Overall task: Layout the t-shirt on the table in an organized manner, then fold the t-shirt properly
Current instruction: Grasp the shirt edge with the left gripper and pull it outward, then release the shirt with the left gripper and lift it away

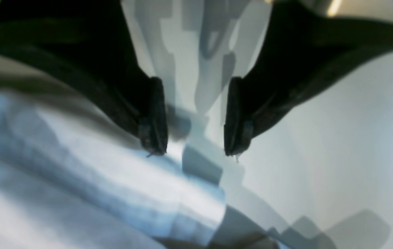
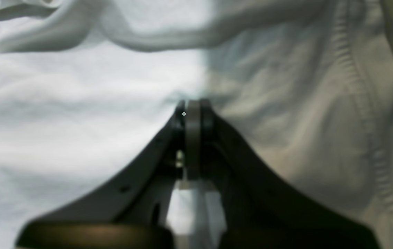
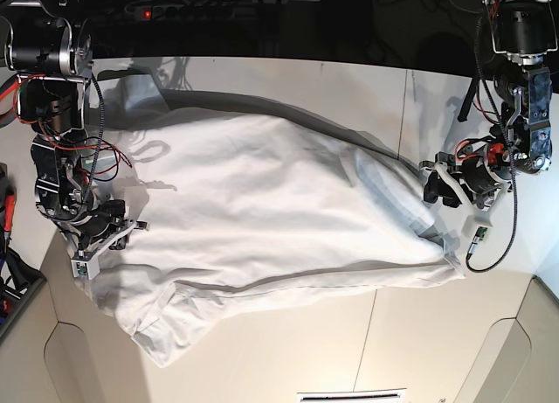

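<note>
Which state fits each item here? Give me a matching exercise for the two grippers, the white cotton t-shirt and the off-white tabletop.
Column 1:
1. left gripper
2. right gripper
3. plain white short-sleeved cotton t-shirt
4. large flat off-white table

Column 2:
A. shut, tips pressed into cloth
B. lies spread and wrinkled between the two arms
C. open, nothing between its tips
D. bare along the near edge, crossed by thin dark seam lines

Pairs: 1-C, 2-A, 3-B, 4-D
</note>
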You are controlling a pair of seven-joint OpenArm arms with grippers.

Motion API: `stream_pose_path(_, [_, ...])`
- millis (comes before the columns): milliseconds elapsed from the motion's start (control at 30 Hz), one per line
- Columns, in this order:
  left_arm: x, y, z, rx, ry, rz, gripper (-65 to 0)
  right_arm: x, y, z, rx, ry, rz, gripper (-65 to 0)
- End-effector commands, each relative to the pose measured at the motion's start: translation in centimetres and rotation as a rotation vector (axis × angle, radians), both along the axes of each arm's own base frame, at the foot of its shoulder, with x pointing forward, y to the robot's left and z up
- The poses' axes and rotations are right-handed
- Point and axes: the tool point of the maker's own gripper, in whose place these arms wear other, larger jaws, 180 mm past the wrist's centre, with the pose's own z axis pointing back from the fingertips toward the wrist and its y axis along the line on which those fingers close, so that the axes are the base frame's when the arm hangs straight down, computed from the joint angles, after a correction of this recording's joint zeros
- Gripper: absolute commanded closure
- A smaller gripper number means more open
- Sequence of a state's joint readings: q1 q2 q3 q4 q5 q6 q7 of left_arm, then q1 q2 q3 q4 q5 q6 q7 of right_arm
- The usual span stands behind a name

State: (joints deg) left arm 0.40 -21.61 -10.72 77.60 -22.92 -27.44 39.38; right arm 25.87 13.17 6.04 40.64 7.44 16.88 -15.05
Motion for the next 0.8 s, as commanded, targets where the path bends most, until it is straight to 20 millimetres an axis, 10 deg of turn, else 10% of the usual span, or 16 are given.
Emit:
stream_pose_path(0, [1.1, 0.3, 0.8, -0.009, -0.033, 0.002, -30.6, -0.2, 0.0, -0.2, -0.011, 0.034, 0.017, 0.0])
stream_pose_path(300, [1.3, -0.1, -0.7, -0.085, 0.015, 0.007, -28.4, -0.3, 0.0, -0.3, -0.011, 0.036, 0.017, 0.0])
stream_pose_path(433, [0.7, -0.1, -1.1, -0.081, 0.052, 0.001, 0.0, -0.3, 0.0, -0.3, -0.012, 0.037, 0.017, 0.0])
stream_pose_path(767, [-0.6, 1.3, 1.3, -0.298, 0.055, 0.04, 0.0, -0.5, -0.3, -0.5, -0.024, 0.043, 0.011, 0.0])
